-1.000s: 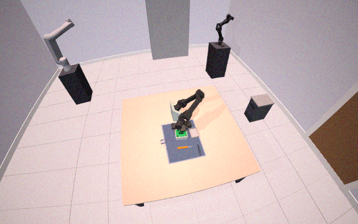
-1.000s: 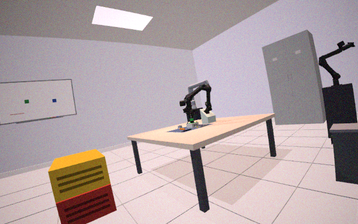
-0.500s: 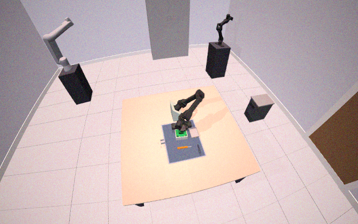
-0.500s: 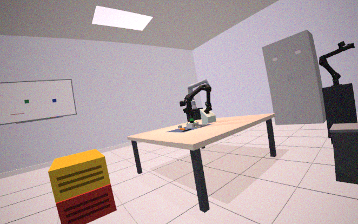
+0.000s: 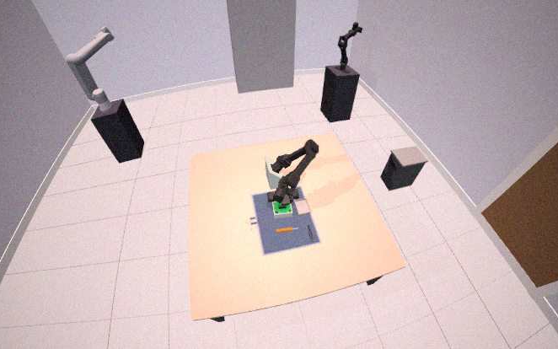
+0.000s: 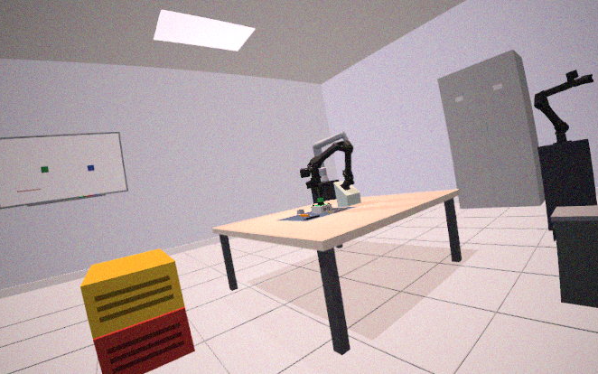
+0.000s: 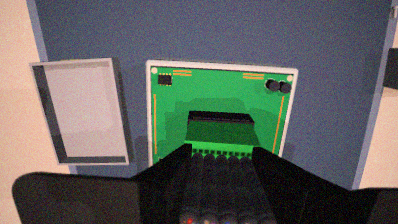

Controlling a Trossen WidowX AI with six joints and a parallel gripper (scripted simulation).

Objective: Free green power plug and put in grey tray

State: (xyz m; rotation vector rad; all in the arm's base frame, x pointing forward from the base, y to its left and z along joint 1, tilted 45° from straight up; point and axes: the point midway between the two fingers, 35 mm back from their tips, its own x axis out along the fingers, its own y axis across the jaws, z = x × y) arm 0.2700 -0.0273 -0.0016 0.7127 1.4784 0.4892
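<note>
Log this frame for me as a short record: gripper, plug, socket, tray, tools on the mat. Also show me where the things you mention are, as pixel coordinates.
gripper: shut on the plug (image 5: 282,202) (image 7: 221,149)
green power plug: between the fingers, tilted in the wrist view; whether fully free, cannot tell
black socket: on the circuit board (image 7: 225,90), its far edge showing beyond the plug (image 7: 222,132)
grey tray (image 5: 302,206) (image 7: 87,110): beside the board, no plug inside
mat tools: orange-handled tool (image 5: 284,229), dark slender tool (image 5: 310,233)
</note>
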